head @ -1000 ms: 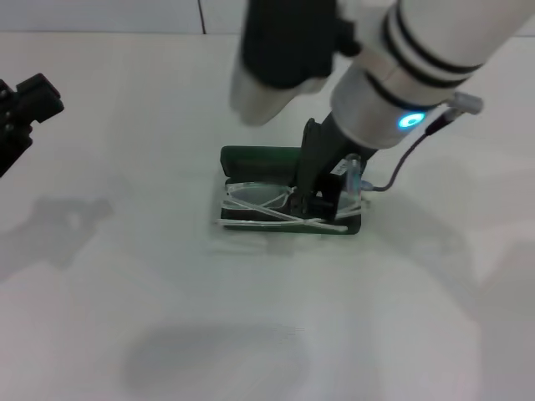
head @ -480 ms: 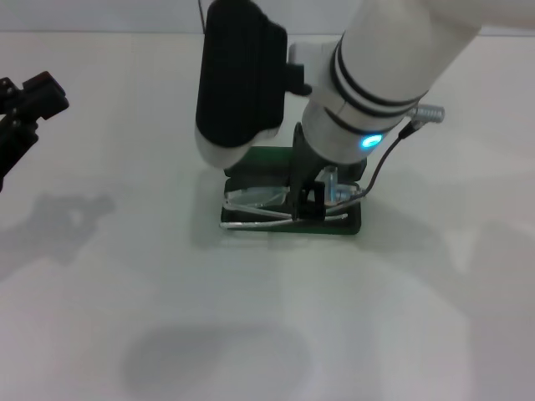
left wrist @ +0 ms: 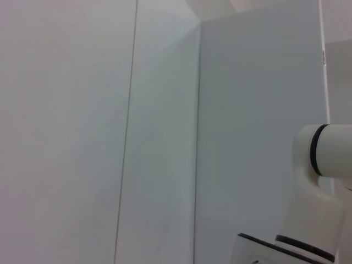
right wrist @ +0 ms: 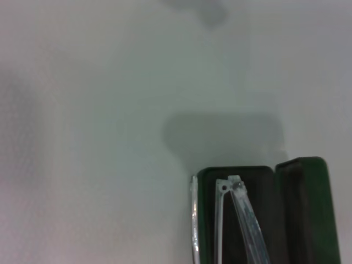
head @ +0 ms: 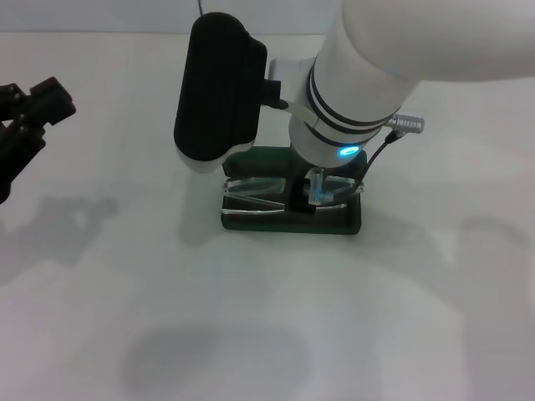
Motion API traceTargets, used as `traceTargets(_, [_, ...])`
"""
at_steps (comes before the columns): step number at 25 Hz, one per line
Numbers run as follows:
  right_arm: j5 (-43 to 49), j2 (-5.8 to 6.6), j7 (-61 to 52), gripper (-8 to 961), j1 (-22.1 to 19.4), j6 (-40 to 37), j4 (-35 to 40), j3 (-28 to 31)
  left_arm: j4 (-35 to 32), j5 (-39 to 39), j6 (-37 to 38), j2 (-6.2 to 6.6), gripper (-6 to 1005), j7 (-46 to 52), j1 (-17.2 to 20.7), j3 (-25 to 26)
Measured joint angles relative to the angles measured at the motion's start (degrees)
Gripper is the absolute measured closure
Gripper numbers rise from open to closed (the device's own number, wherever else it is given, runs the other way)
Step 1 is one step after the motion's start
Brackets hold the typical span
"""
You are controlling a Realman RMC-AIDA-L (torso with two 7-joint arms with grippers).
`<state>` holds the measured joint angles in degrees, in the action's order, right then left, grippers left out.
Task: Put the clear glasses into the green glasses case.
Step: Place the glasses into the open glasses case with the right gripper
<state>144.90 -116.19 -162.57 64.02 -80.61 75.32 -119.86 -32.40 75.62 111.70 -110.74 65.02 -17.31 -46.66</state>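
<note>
My right gripper (head: 311, 194) sits low over the dark green rectangular hard glasses case (head: 288, 219), right of its middle. I see only dark finger parts and a bluish clear piece under the white forearm, so I cannot tell how far it is open or whether it grips anything.

The fully transparent colourless plastic glasses (head: 255, 194) are above the open case. Their curved front spans both halves of the case, and one thin arm runs along the case's near edge.

The head view gives the case from above with the forearm and its black pad over the far part, so the lid is mostly covered. The right wrist view shows what that hides: the case (right wrist: 264, 214) is open, with the dark-lined tray and the raised lid side by side. The glasses' folded arms (right wrist: 234, 220) are above the tray, and one arm hangs just outside the tray's rim. That view cuts off the rest of the case.

The case sits on a plain white tabletop (head: 251, 317).

My left gripper (head: 29, 117) hangs well to the left of the case, above the table, partly out of frame; its state is unclear to me. The left wrist view shows only white wall panels and a bit of white robot arm.
</note>
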Motion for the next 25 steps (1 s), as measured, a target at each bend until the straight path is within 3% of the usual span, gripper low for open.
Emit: traceTargets(25, [1.6,0.0,0.6,838,1.9,7.0,-9.4,-1.4,0.8,2.1,-2.9,-0.71,928,-0.5,-2.1,0.0])
